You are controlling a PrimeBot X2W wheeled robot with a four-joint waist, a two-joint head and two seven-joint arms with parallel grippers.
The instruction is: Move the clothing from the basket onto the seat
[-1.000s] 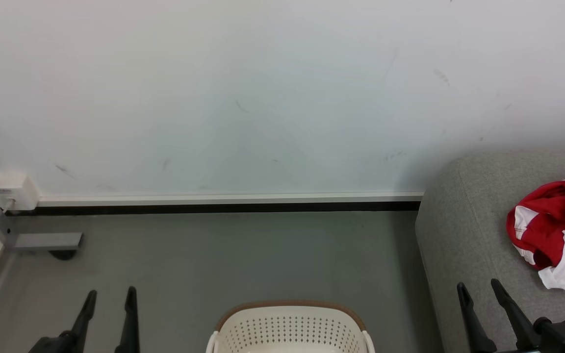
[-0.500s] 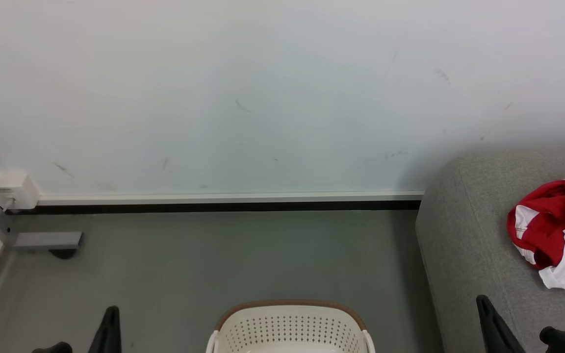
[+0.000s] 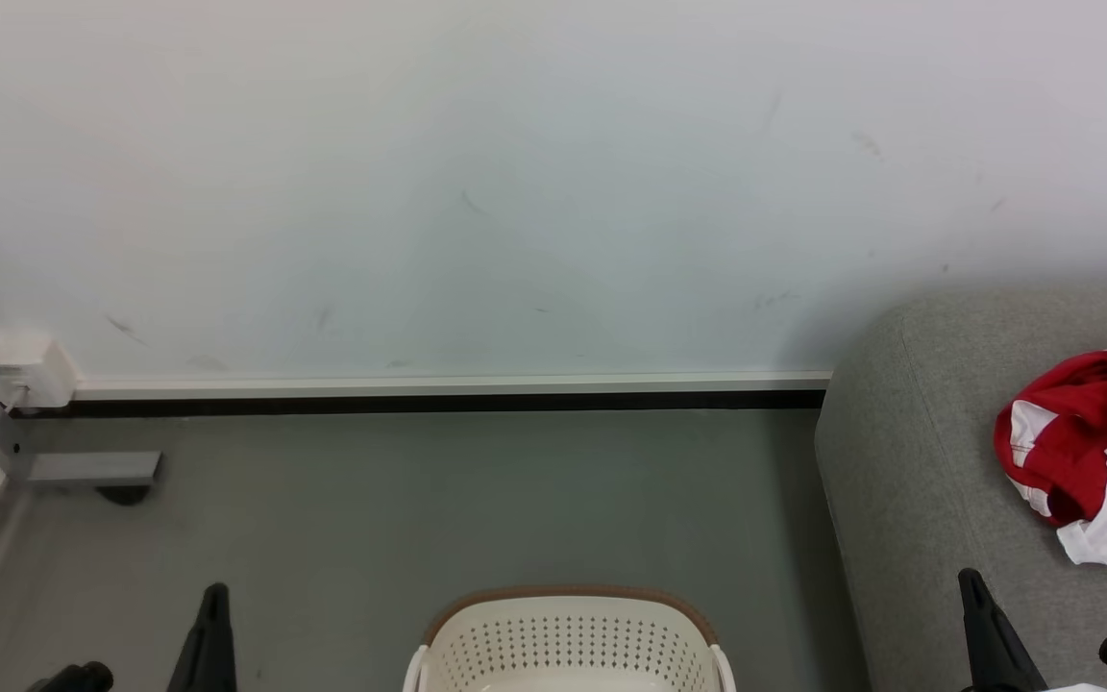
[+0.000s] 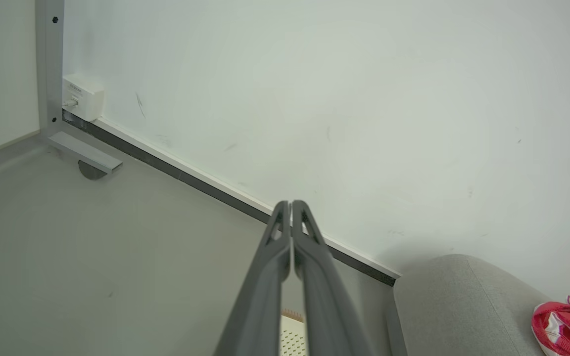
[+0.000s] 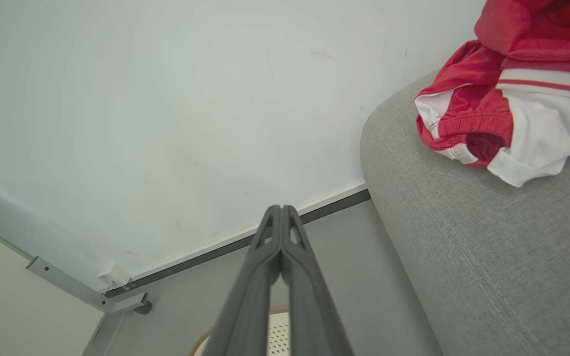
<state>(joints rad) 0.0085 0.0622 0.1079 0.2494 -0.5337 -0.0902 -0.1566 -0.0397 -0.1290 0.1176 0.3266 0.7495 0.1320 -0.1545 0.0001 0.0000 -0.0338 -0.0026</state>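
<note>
Red clothing [image 3: 1092,442] with white panels lies crumpled on the grey seat [image 3: 909,461] at the right; it also appears as clothing [image 5: 507,94] on the seat [image 5: 463,257] and as clothing [image 4: 567,324] on the seat [image 4: 458,301]. The cream basket [image 3: 568,639] with a brown rim stands on the floor at bottom centre; what I see of its inside holds no fabric. My left gripper [image 3: 212,601] is low at the left, shut with nothing in it, fingers [image 4: 287,217] pressed together. My right gripper [image 3: 971,586] is shut and empty beside the seat's front, its fingertips [image 5: 280,212] touching.
A white wall [image 3: 515,192] with a dark skirting strip runs behind the grey floor [image 3: 419,500]. A white socket box [image 3: 25,370] and a metal frame foot [image 3: 92,471] sit at the far left.
Both grippers have shut and dropped lower in the head view. Clothing, basket and seat have not moved.
</note>
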